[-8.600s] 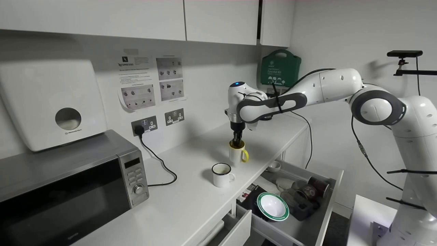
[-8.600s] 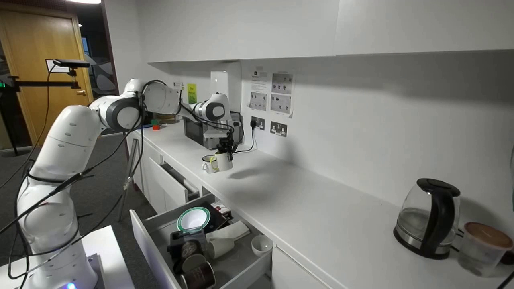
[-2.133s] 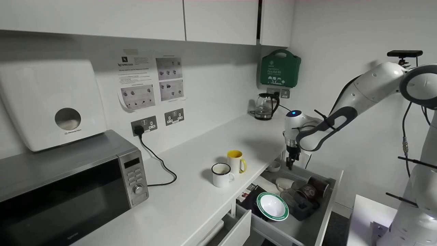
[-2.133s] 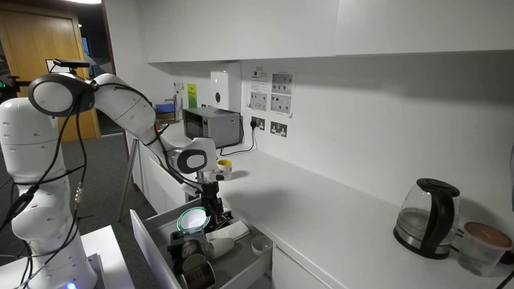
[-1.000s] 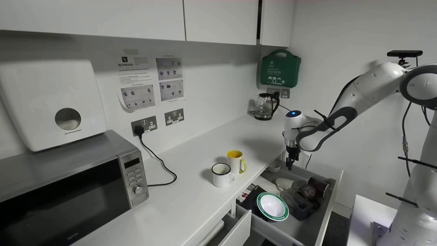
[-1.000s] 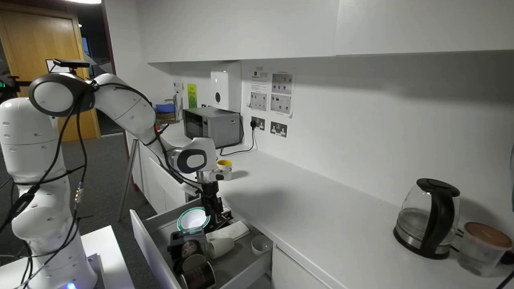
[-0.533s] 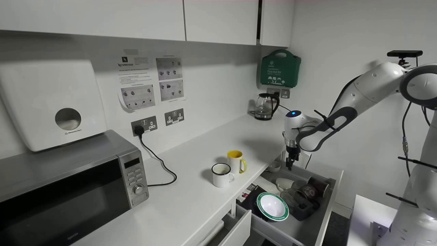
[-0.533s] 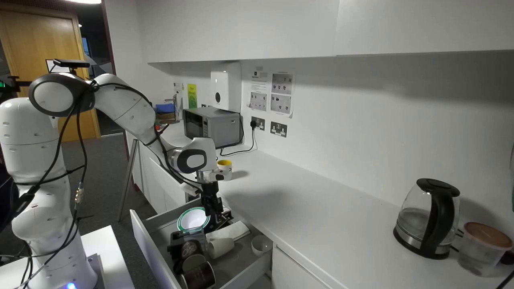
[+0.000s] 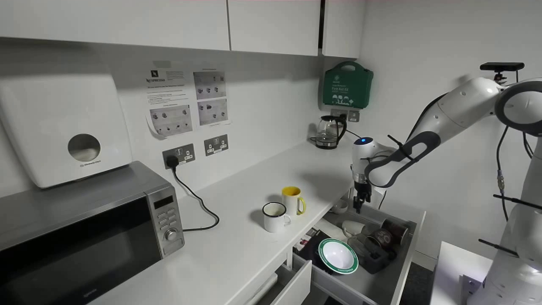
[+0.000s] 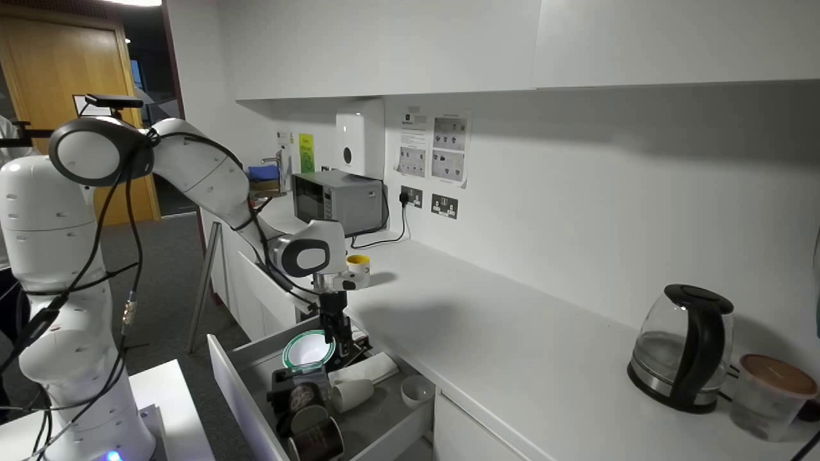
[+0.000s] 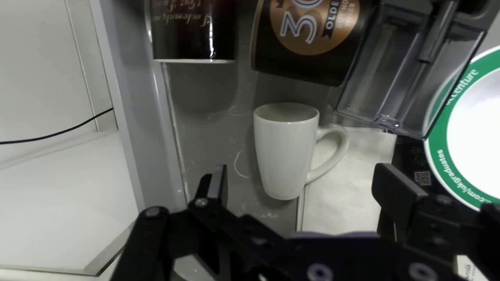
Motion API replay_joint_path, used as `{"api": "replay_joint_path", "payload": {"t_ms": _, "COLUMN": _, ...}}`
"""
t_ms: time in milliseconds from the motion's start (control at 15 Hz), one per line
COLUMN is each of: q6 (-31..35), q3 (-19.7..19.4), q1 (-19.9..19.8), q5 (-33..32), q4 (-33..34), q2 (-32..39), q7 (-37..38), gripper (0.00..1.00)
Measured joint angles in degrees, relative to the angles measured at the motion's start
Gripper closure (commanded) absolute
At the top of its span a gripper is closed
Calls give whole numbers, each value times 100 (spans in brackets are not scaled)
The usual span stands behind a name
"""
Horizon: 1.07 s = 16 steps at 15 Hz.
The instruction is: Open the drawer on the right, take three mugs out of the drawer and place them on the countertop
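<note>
Drawer: already open, below the countertop. Done, two of three, upright on the countertop: black-rimmed mug and yellow-lined mug. Probably left to fetch: pale mug, lying in the drawer, lower than the countertop. In front of the countertop, above the drawer: gripper, spread wide, touching and holding nothing.

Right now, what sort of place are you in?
Probably an office kitchenette: a microwave and glass kettle on the countertop, plus a green first aid kit on the wall that hints at a workplace.
</note>
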Motion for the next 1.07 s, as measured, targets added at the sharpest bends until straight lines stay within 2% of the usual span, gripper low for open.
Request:
{"api": "replay_joint_path", "payload": {"t_ms": 467, "q6": -1104, "q3": 314, "q1": 81, "q5": 1769, "q4": 496, "q2": 20, "q7": 219, "gripper": 0}}
{"api": "replay_joint_path", "payload": {"t_ms": 800, "q6": -1568, "q3": 255, "q1": 44, "q5": 2244, "q4": 896, "q2": 263, "q7": 719, "gripper": 0}}
{"api": "replay_joint_path", "payload": {"t_ms": 1067, "q6": -1638, "q3": 178, "q1": -18, "q5": 2488, "q4": 1168, "q2": 683, "q7": 1029, "gripper": 0}}
